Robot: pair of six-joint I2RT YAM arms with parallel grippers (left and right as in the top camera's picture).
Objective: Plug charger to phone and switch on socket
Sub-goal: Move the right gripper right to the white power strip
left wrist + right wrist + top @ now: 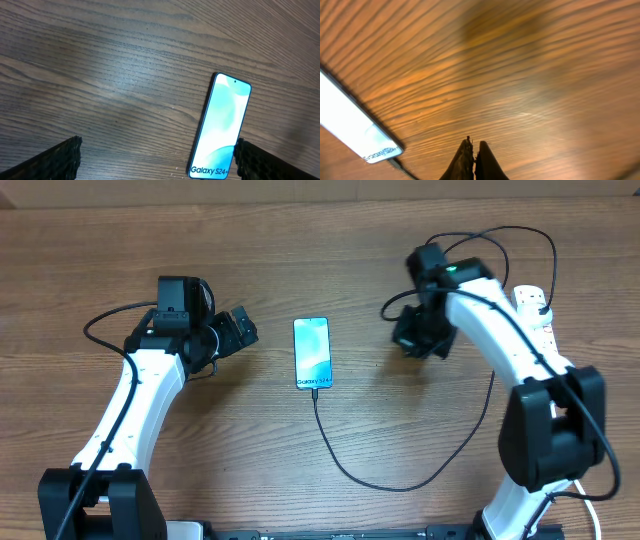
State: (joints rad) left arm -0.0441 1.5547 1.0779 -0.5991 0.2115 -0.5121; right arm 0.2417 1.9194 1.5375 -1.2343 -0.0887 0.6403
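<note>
The phone (311,352) lies flat mid-table with its light-blue screen lit, also seen in the left wrist view (222,125) and at the left edge of the right wrist view (355,125). The charger's thin black cable (392,488) runs from the phone's near short end in a loop toward the right, where the right arm hides it. The white socket (537,308) sits at the far right, partly under that arm. My left gripper (240,330) (157,162) is open and empty, just left of the phone. My right gripper (475,152) (415,335) is shut on nothing, hovering right of the phone.
The charger's black cable loops above the socket. Bare wooden table (380,260) lies between the phone and the right gripper. Both arm bases stand at the near edge.
</note>
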